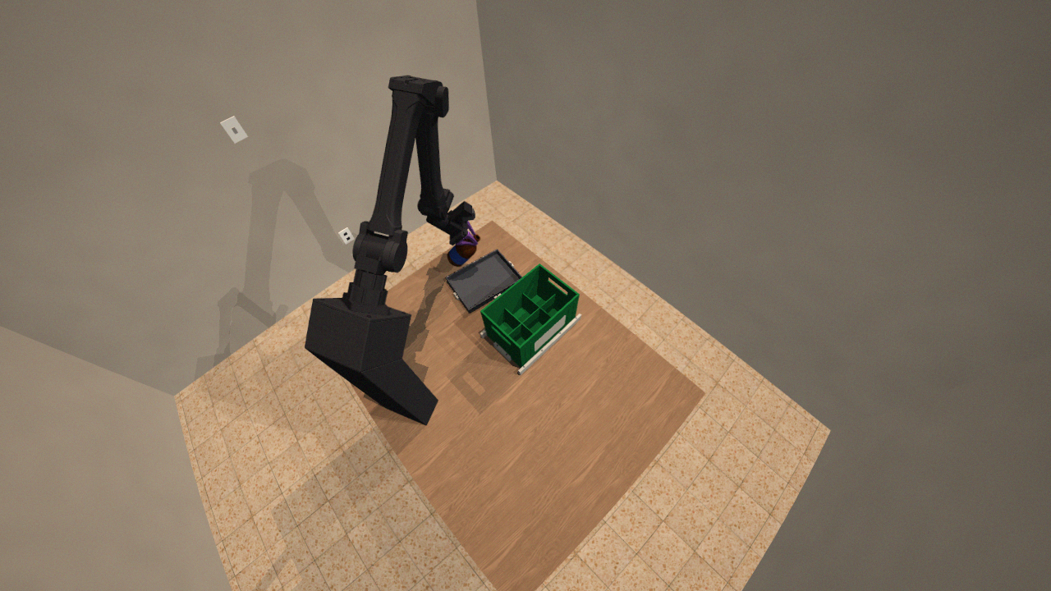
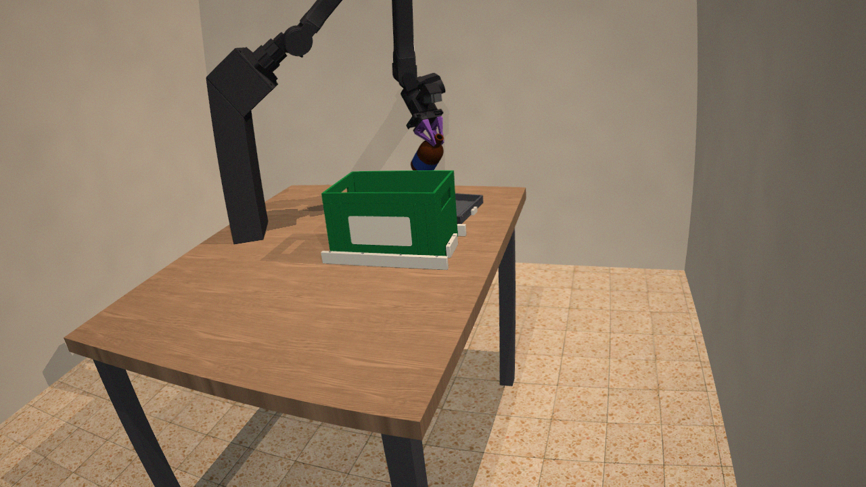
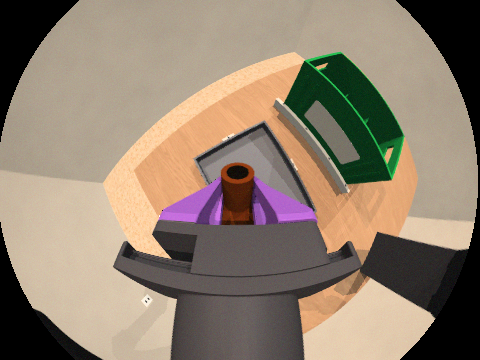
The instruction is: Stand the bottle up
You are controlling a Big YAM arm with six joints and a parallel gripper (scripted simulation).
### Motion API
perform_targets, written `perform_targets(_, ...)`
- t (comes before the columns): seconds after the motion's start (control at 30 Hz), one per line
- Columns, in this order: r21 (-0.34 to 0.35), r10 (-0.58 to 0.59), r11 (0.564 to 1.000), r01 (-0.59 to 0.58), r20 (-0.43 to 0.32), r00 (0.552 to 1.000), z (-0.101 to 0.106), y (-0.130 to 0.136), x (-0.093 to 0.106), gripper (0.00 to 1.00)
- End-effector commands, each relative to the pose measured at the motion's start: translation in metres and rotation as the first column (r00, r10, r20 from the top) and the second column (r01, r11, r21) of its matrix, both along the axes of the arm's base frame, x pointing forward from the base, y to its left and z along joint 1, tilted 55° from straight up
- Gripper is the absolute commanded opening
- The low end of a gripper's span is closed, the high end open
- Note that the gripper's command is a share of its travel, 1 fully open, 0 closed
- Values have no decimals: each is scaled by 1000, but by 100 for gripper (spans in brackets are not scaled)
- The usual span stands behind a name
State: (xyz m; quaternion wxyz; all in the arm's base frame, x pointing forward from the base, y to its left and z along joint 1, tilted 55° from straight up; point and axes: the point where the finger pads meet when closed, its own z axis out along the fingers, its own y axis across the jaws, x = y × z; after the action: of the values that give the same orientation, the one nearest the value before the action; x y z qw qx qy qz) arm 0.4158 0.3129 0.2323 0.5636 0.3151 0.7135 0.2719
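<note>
My gripper (image 1: 468,238) (image 2: 431,136) (image 3: 237,181) with purple fingers is shut on the neck of a brown bottle (image 1: 461,254) (image 2: 426,155) (image 3: 238,182) with a blue label. The bottle hangs from the fingers, slightly tilted, high in the air above the table's far end. The dark grey tray (image 1: 479,281) (image 2: 469,202) (image 3: 256,154) lies flat below it, with nothing on it. In the wrist view only the bottle's neck and open mouth show; its body is hidden.
A green crate (image 1: 530,311) (image 2: 387,210) (image 3: 347,120) with inner dividers stands next to the tray, on a white base rail (image 2: 383,259). The arm's black base (image 1: 364,345) stands at the table's left edge. The wooden table (image 2: 290,320) reaches far toward the front.
</note>
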Motion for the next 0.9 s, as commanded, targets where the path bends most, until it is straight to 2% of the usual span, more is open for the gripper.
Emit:
perform_targets(0.0,-19,-3,1000,3,-4,1000,-10,0,0,0)
perform_targets(0.33,-24,-6,1000,6,7,1000,-9,2,-2,0)
perform_targets(0.87,-35,-60,997,62,66,996,-9,5,-3,0)
